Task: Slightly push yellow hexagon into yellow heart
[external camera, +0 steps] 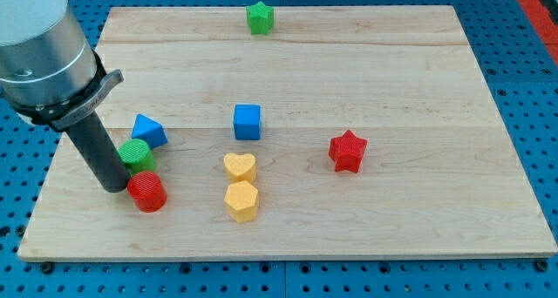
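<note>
The yellow hexagon (241, 201) lies at the view's lower middle of the wooden board. The yellow heart (240, 166) lies just above it, and the two look to be touching or nearly so. My tip (114, 186) rests on the board far to the view's left of both. It stands right beside the red cylinder (147, 192) and just below-left of the green cylinder (134, 153).
A blue triangular block (149, 130) lies above the green cylinder. A blue cube (248, 121) lies above the heart. A red star (348, 151) is to the right. A green star (260, 17) sits at the board's (418, 80) top edge.
</note>
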Motion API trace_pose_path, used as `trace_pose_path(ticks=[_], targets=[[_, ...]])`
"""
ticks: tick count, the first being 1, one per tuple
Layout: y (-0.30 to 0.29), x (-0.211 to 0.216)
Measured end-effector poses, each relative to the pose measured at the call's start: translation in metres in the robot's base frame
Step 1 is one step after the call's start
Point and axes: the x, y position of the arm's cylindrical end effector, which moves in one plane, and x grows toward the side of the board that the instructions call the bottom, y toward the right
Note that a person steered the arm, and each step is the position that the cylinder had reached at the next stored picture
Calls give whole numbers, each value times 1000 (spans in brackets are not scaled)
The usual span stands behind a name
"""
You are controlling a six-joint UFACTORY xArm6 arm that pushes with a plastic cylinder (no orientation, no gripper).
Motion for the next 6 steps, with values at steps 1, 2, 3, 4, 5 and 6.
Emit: trace_pose_path(ticks=[1,2,3,4,5,6], targets=[[-25,29],[23,63],[107,65],[151,63],[145,41],[145,34]])
